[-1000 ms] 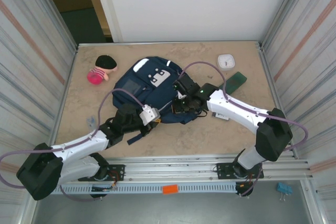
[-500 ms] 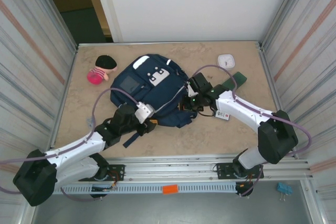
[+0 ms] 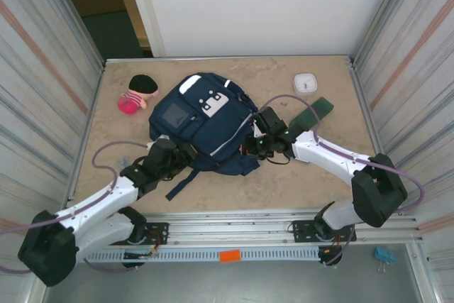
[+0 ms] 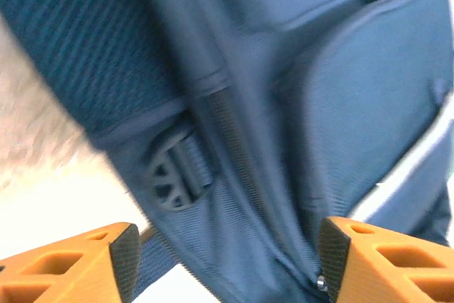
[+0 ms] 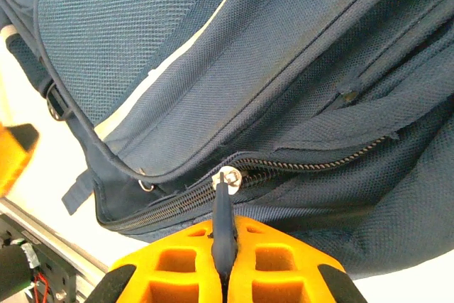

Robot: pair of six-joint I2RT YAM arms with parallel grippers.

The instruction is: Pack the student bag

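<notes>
Two grippers were at the student bag (image 3: pixel 202 118), which lay flat near the middle of the table (image 3: pixel 305 175) with its white-patched front pocket facing up. Your left gripper (image 4: pixel 227 264) was at the bag's 7 o'clock corner with its jaws spread wide. In the left wrist view its orange fingers (image 4: pixel 78 264) stood on either side of the navy fabric, holding nothing; whether they touched the cloth I could not tell. A dark plastic buckle (image 4: pixel 170 175) on a webbing strap sat just ahead of the left-hand finger.

Your right gripper (image 5: pixel 223 235) was at the bag's 4 o'clock edge, closed tight on the dark zipper pull (image 5: pixel 224 207), which was pinched flat between the two fingers. The metal slider (image 5: pixel 227 177) sat right at the fingertips, and the zipper (image 5: pixel 319 157) ran away from it on both sides; toward 3 o'clock in that view the teeth looked parted a little.

A loose strap (image 3: pixel 181 184) trailed off the bag toward 7 o'clock. A plush doll (image 3: pixel 136 94) with black hair and a pink body lay at the bag's 10 o'clock, just apart from it. A small white container (image 3: pixel 306 82) stood at 2 o'clock, well apart, and a dark green flat object (image 3: pixel 317 111) lay at 3 o'clock, beyond your right arm.
</notes>
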